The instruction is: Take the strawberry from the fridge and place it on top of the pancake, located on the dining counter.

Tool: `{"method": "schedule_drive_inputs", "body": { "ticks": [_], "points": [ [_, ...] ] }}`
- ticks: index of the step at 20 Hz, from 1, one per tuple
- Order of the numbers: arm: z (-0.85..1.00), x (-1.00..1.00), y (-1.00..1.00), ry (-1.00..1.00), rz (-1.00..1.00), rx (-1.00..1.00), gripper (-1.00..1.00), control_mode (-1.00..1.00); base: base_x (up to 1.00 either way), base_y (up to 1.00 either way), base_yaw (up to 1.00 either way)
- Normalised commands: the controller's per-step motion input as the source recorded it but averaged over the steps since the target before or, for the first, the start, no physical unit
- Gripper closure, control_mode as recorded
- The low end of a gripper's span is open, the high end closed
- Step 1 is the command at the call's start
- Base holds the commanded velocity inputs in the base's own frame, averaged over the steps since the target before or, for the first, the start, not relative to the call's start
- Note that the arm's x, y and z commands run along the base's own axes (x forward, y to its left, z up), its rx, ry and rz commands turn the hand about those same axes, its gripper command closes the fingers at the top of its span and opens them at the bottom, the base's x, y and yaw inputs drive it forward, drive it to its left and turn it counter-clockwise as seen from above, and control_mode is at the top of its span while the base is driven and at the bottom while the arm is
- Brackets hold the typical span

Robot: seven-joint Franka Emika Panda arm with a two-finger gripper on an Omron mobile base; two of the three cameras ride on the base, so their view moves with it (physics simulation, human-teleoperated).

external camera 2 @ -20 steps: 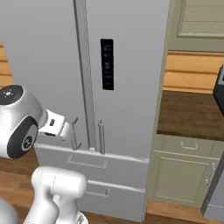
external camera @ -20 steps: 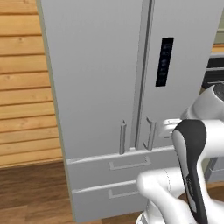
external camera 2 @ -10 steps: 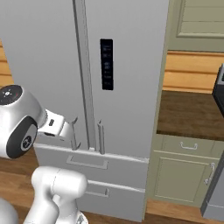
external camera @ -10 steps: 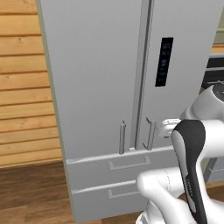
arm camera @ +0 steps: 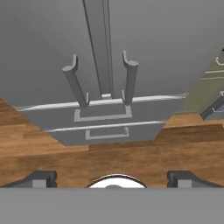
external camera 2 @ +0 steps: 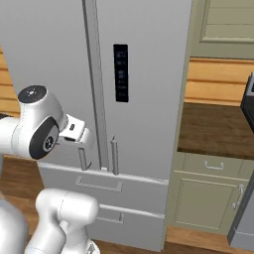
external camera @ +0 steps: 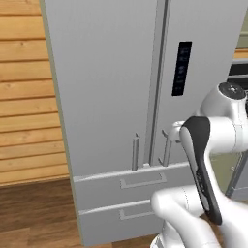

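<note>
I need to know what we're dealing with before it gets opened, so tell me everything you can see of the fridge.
The fridge is tall, light grey and smooth, like painted metal. Its double doors are shut, meeting at a central seam with two short vertical bar handles low down. A dark control panel sits on the right door. Two drawers with horizontal bar handles lie below. It stands on the plank floor against a wood-panelled wall. Nothing touches it.

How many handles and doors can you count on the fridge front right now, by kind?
Light-grey upper fridge doors: 2
Vertical grey bar handles: 2
Lower fridge drawers: 2
Horizontal drawer handles: 2
Black display panel: 1
Total: 9
</note>
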Motion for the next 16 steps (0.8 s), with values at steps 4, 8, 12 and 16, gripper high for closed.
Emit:
{"method": "schedule_drive_inputs", "body": {
  "ticks": [4, 8, 12, 16],
  "points": [
    [-0.20, 0.97, -0.24, 0.01, 0.00, 0.00, -1.00, -1.00, 0.00, 0.00, 0.00],
    [-0.45, 0.97, -0.06, 0.00, 0.00, 0.00, -1.00, -1.00, 0.00, 0.00, 0.00],
    [-0.54, 0.76, -0.14, -0.01, 0.03, 0.00, -1.00, -1.00, 0.00, 0.00, 0.00],
    [-0.50, 0.69, -0.09, 0.00, 0.04, 0.00, -1.00, -1.00, 0.00, 0.00, 0.00]
  ]
}}
